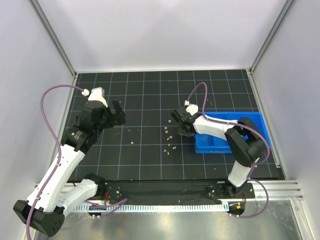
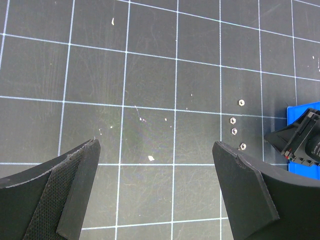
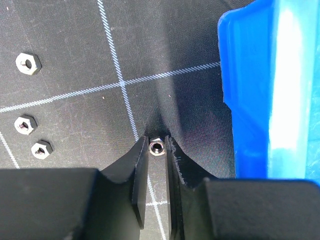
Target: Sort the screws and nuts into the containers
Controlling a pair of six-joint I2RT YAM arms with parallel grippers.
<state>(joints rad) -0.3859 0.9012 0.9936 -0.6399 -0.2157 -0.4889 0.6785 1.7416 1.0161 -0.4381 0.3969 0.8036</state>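
Observation:
My right gripper (image 3: 156,146) is pressed down on the black grid mat, its fingertips shut on a small silver nut (image 3: 156,146). It is just left of the blue containers tray (image 3: 260,90). Three more nuts (image 3: 25,125) lie loose to its left. From above, the right gripper (image 1: 176,122) sits at the tray's (image 1: 252,122) left end, with several nuts (image 1: 168,145) scattered in front of it. My left gripper (image 2: 156,145) hangs open over bare mat, nothing between its fingers. Several nuts (image 2: 233,131) lie well to its right. Tiny pale specks (image 1: 131,131) may be screws; they are too small to tell.
Metal frame posts and white walls enclose the mat (image 1: 150,100) on three sides. A purple cable (image 1: 50,115) loops off the left arm and another (image 1: 197,92) off the right wrist. The right arm's black wrist (image 2: 300,142) shows at the left wrist view's right edge.

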